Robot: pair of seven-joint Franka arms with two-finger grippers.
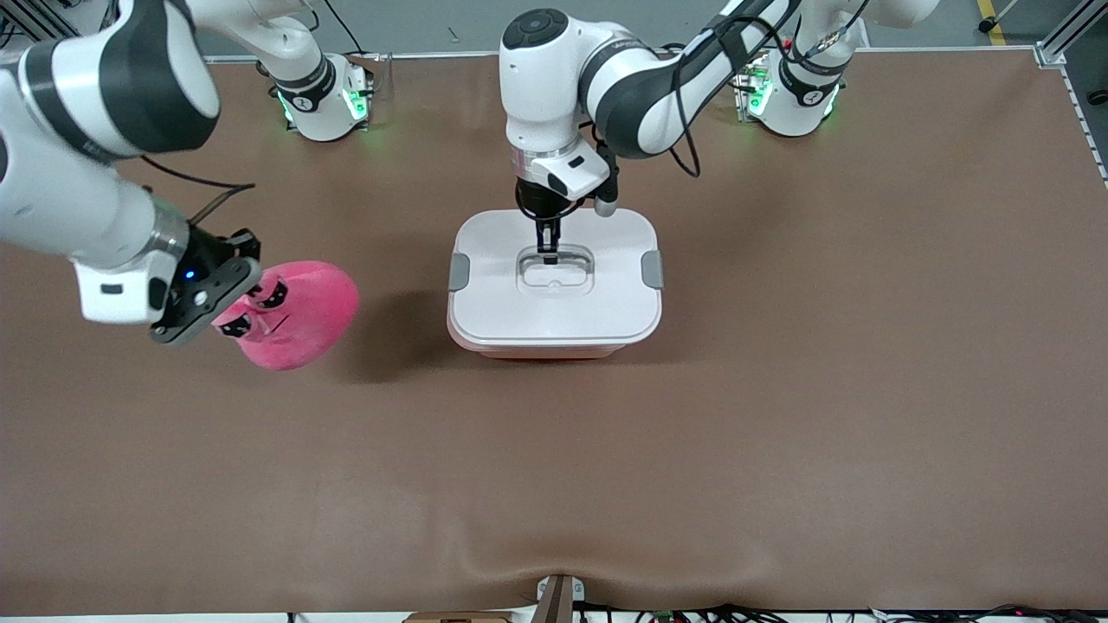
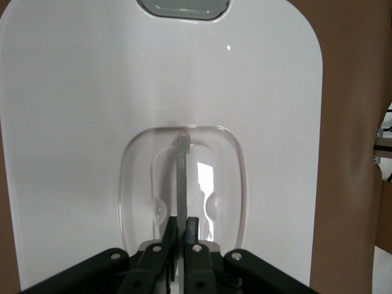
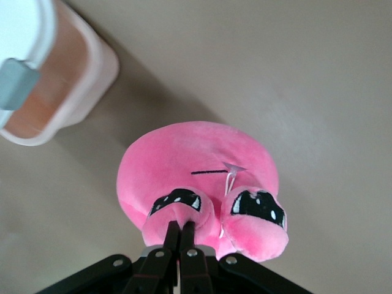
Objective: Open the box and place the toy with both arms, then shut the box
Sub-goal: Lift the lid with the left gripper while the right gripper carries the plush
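The box [image 1: 554, 329] stands mid-table, its white lid [image 1: 502, 294] held just above it, with grey clips at both ends. My left gripper [image 1: 549, 253] is down in the lid's recess, shut on the clear handle [image 2: 182, 177], which stands up between the fingers. The hot-pink plush toy [image 1: 299, 316] hangs above the table toward the right arm's end, beside the box. My right gripper [image 1: 232, 305] is shut on a fold of the toy by its face [image 3: 184, 211]. The box's pink wall also shows in the right wrist view [image 3: 58, 104].
The brown table mat [image 1: 779, 389] spreads wide around the box. Both green-lit arm bases [image 1: 325, 99] stand along the table's edge farthest from the front camera.
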